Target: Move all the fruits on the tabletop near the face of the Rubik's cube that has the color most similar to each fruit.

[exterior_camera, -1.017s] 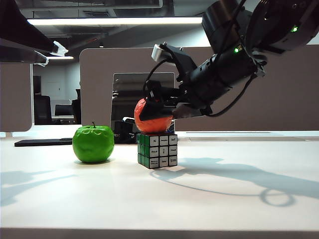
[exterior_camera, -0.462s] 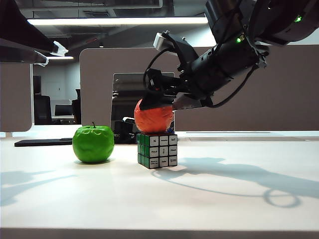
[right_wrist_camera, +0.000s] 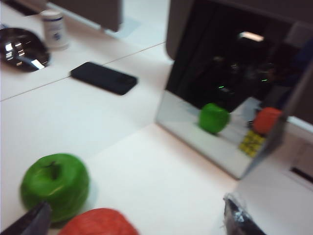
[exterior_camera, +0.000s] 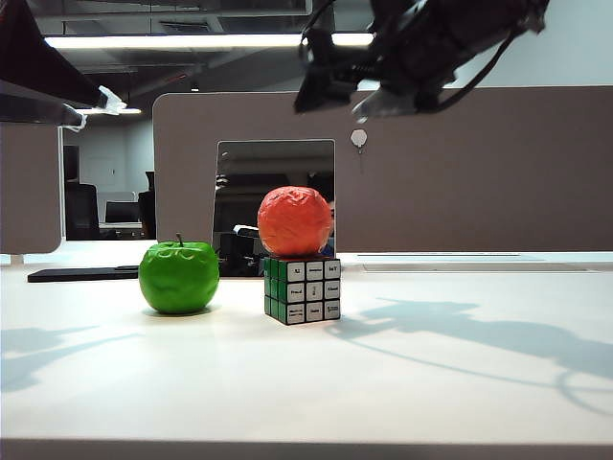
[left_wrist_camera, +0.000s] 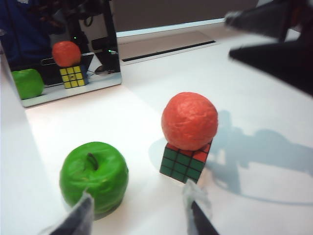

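Fruits counted: two are seen, one green apple (exterior_camera: 178,277) and one orange-red fruit (exterior_camera: 295,221).
Cubes counted: one Rubik's cube (exterior_camera: 303,289) is seen on the tabletop (exterior_camera: 402,383); a mirror (exterior_camera: 275,192) standing behind it repeats apple, fruit and cube as reflections.
Grippers counted: two, one per arm.
Left gripper (left_wrist_camera: 139,215): only its two fingertips are shown, in the left wrist view, held apart with nothing between them; the gripper is raised off the tabletop and angled down toward the fruits. One fingertip (left_wrist_camera: 78,218) overlaps the near edge of the green apple in that view; whether it touches cannot be told.
Green apple: stood on the tabletop just ahead of the left gripper, beside the cube's green face (left_wrist_camera: 182,165) and apart from it, stem up.
Rubik's cube: placed further ahead of the left gripper than the apple, and below the right gripper.
Orange-red fruit: rested on top of the cube, on its red face (left_wrist_camera: 198,152); nothing grips it.
Right gripper (exterior_camera: 352,91): carried high above the orange-red fruit at the top of the exterior view, well clear of it; its fingers are spread wide and nothing is held. In the right wrist view the fruit is seen between and below the two fingertips.
Other items: a dark phone (right_wrist_camera: 103,77), a small white bottle (right_wrist_camera: 54,29) and a dark shiny dish (right_wrist_camera: 22,49) are seen far beyond the right gripper.
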